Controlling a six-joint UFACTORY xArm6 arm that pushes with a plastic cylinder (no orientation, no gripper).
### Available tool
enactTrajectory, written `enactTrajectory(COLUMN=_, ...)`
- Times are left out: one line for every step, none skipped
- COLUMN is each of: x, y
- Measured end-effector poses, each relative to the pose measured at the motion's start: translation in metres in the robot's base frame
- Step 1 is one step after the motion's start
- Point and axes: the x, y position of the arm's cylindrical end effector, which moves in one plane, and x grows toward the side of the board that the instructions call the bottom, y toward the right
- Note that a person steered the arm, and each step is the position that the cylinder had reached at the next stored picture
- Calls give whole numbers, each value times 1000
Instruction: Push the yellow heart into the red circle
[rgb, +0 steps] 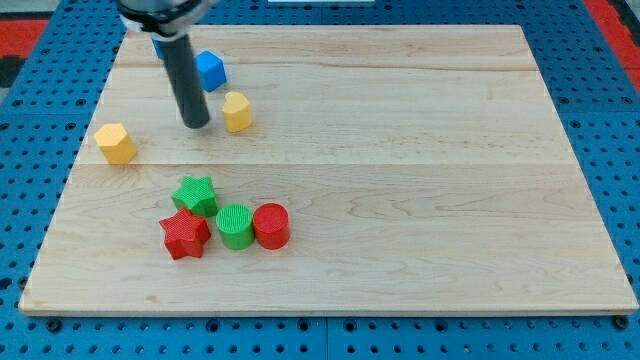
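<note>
The yellow heart lies in the upper left part of the wooden board. The red circle stands lower down, at the right end of a cluster of blocks. My tip is just left of the yellow heart, a small gap apart from it. The rod rises from there to the view's top.
A blue block lies above the heart, partly behind the rod. A yellow hexagon is at the left. A green star, red star and green circle cluster left of the red circle.
</note>
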Motion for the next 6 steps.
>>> enactTrajectory(x=-29, y=-1)
enactTrajectory(x=-36, y=48)
enactTrajectory(x=5, y=82)
enactTrajectory(x=61, y=97)
enactTrajectory(x=98, y=134)
enactTrajectory(x=133, y=169)
